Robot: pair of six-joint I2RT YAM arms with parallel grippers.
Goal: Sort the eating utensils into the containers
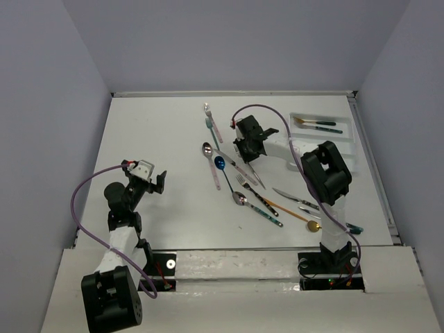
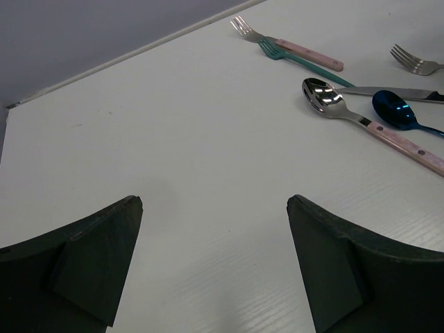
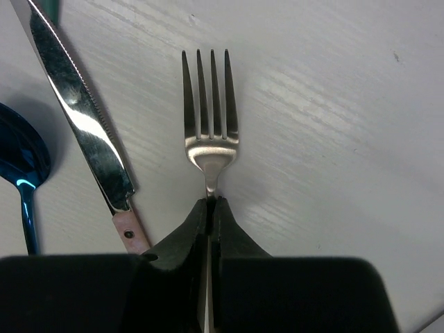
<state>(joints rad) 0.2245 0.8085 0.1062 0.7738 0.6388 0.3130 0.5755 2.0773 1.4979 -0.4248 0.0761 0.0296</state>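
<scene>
My right gripper (image 3: 209,202) is shut on the neck of a silver fork (image 3: 208,118), tines pointing away, just over the table; in the top view the gripper (image 1: 247,144) is mid-table. Beside the fork lie a pink-handled knife (image 3: 83,118) and a blue spoon (image 3: 21,163). My left gripper (image 2: 215,208) is open and empty over bare table at the left (image 1: 151,179). Ahead of it lie a pink fork (image 2: 298,47), a teal fork (image 2: 298,60) and a pink-handled spoon (image 2: 333,100). The white cutlery tray (image 1: 350,119) at the back right holds two utensils (image 1: 316,123).
More utensils lie in front of the right arm: a spoon (image 1: 239,199), a dark-handled fork (image 1: 258,199), a gold spoon (image 1: 305,220) and knives (image 1: 298,201). Grey walls stand round the table.
</scene>
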